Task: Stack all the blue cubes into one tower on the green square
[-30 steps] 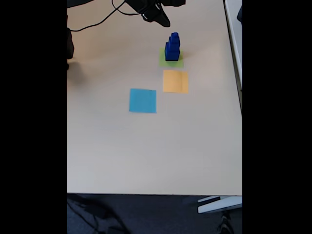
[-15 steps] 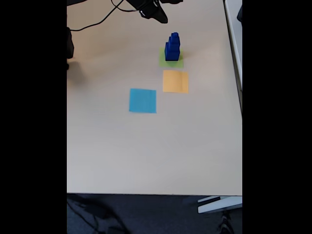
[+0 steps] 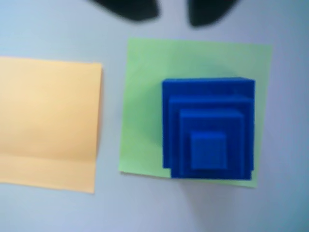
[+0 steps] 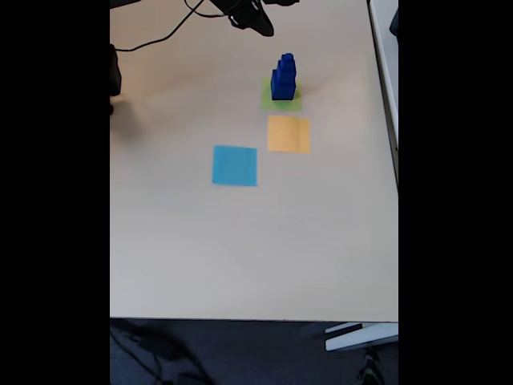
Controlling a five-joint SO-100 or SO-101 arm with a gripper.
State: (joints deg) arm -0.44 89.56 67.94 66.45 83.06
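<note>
In the wrist view the gripper (image 3: 166, 12) is cut off by the top edge; just two blurred dark fingertips show, spread apart with nothing between them. Below them the tower (image 3: 208, 130) of four blue cubes (image 3: 208, 151), stepped from largest at the base to smallest on top, stands on the green square (image 3: 145, 106) of flat paper, toward its lower right corner. One creased orange square (image 3: 48, 121) lies beside it; in the fixed view one light blue square (image 4: 235, 165) lies further off on the pale table (image 4: 240, 249).
</note>
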